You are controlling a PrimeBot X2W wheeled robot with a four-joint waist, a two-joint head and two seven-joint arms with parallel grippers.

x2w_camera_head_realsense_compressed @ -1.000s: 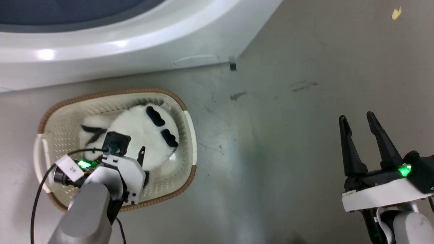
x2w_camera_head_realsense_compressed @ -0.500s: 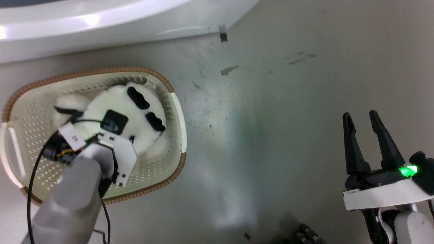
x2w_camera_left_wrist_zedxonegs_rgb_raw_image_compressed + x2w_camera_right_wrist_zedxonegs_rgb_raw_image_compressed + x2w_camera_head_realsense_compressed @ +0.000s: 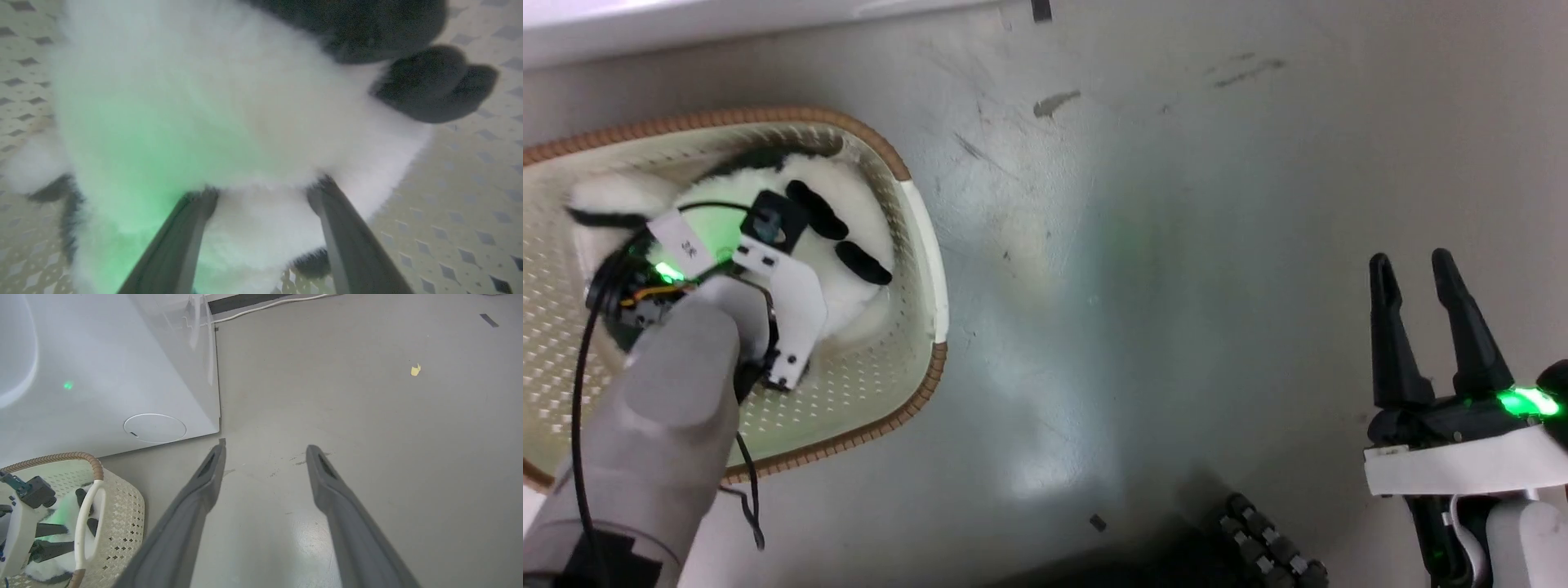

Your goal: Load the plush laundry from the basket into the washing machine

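Awaiting its lift, the plush laundry lies in the basket, the left gripper spread wide, fingers sunk into its fur; squeezing deep on a thick fold should hold. The right gripper hangs open, empty.

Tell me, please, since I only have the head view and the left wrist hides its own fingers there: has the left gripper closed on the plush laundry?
Observer: Not yet. In the left wrist view the left gripper is open. Both fingertips press into the white fur of the plush laundry, with a bulge of fur between them.
Operator: Thank you. How does the washing machine stand relative to the basket? I see just a white sliver at the top.
Observer: In the right wrist view the washing machine shows its white front panel, with a round cover low down. It rises just behind the basket.
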